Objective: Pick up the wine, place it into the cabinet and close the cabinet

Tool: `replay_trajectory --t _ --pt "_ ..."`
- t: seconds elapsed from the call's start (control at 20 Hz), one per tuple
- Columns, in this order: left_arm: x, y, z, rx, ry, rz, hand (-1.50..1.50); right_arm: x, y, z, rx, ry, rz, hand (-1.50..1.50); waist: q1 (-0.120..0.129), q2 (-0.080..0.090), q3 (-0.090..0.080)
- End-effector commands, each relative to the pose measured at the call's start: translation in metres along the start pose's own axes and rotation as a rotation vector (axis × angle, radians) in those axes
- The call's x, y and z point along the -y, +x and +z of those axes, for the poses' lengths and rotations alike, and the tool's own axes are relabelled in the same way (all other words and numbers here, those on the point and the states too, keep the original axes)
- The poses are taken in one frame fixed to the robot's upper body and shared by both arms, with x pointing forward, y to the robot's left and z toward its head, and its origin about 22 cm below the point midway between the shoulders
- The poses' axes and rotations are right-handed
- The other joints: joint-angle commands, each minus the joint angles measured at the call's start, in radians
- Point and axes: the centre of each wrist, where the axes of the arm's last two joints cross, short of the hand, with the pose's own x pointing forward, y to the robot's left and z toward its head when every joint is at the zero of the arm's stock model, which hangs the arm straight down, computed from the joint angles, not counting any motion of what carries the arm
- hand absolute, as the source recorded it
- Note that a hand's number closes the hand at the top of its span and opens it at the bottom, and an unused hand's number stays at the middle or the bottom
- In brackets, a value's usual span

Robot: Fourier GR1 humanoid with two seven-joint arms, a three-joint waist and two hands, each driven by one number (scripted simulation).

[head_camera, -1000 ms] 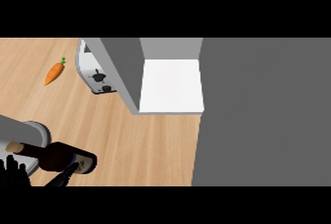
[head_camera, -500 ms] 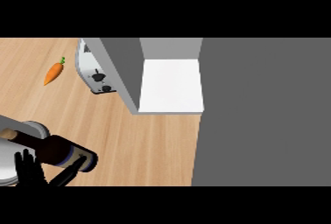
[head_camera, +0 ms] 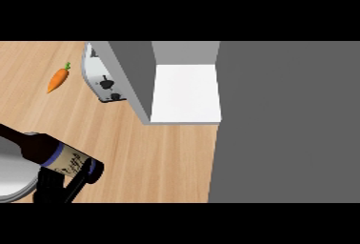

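The tilted wine bottle (head_camera: 60,157) is grasped near its base by the left hand (head_camera: 55,187) at eight o'clock. The open cabinet (head_camera: 186,93) is seen at twelve o'clock, a carrot (head_camera: 57,80) at ten.

Metal object on the counter is recorded as smooth, rounded, light-grey; left hand (head_camera: 51,188) is recorded as black, with slender fingers.

Bare counter (head_camera: 162,157) before cabinet (head_camera: 186,93); toaster (head_camera: 102,76) flanks left wall, carrot (head_camera: 57,80) beyond.
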Motion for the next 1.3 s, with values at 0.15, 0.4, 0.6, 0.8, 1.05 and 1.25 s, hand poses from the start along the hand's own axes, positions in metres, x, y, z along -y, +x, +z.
replay_trajectory --t 0.15,0.4,0.6,0.8,1.05,1.25 --pt "0.003 -0.021 0.008 -0.001 -0.092 0.027 1.5 -0.019 0.035 0.028 0.033 0.023 0.001 -1.5 -0.003 -0.001 0.0" --pt "0.019 -0.025 -0.014 0.043 -0.068 -0.015 1.5 -0.019 0.021 0.019 0.06 -0.004 0.007 -1.5 -0.001 0.001 0.0" --pt "0.012 -0.029 -0.009 0.077 -0.228 0.031 1.5 -0.013 0.023 0.018 0.041 0.0 -0.007 -1.5 -0.007 0.0 -0.001" --pt "0.011 -0.035 -0.005 0.089 -0.578 0.028 1.5 -0.005 0.007 0.004 0.047 0.008 -0.009 -1.5 -0.017 0.002 -0.003" --pt "-0.002 -0.032 -0.019 0.149 -0.681 0.103 1.5 -0.007 0.009 0.013 0.042 0.02 -0.017 -1.5 -0.004 0.001 0.0" --pt "0.012 -0.02 0.0 0.18 -0.7 0.111 1.5 -0.016 0.015 0.015 0.046 0.014 -0.011 -1.5 0.006 -0.001 0.001"
